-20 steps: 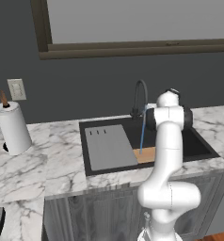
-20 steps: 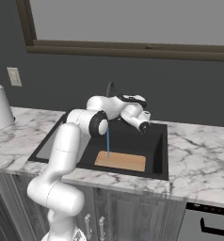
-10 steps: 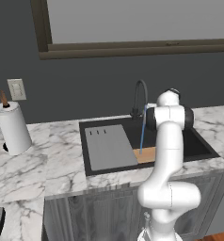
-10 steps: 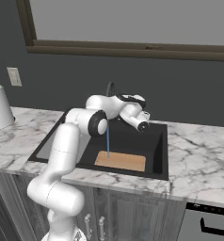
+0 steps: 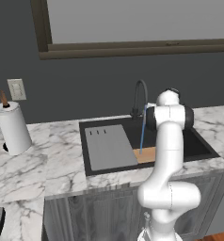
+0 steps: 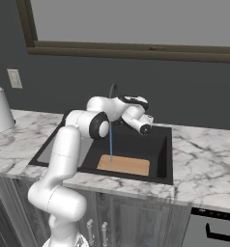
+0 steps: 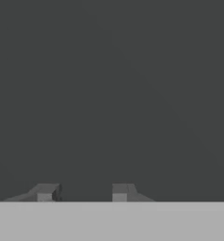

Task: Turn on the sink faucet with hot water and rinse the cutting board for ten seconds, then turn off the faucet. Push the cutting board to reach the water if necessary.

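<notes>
Left base view: the faucet (image 5: 140,96) stands at the back rim of the sink (image 5: 201,143). Water (image 5: 142,134) runs from its spout in a thin blue line and lands on the board (image 5: 146,154), which lies flat on the basin floor near the front wall. A grey panel (image 5: 109,147) lies just left of the board. My arm crosses in front of the sink. A paper towel roll (image 5: 12,128) stands on the counter (image 5: 43,162), well to the left.

Right base view: my gripper (image 6: 147,126) hangs above the basin, behind the board (image 6: 124,165) and clear of it. The water (image 6: 110,144) strikes the board's left end. The faucet (image 6: 113,90) shows behind my forearm.

Hand view: my fingertips (image 7: 47,192) stand apart with nothing between them, facing a plain dark surface.
</notes>
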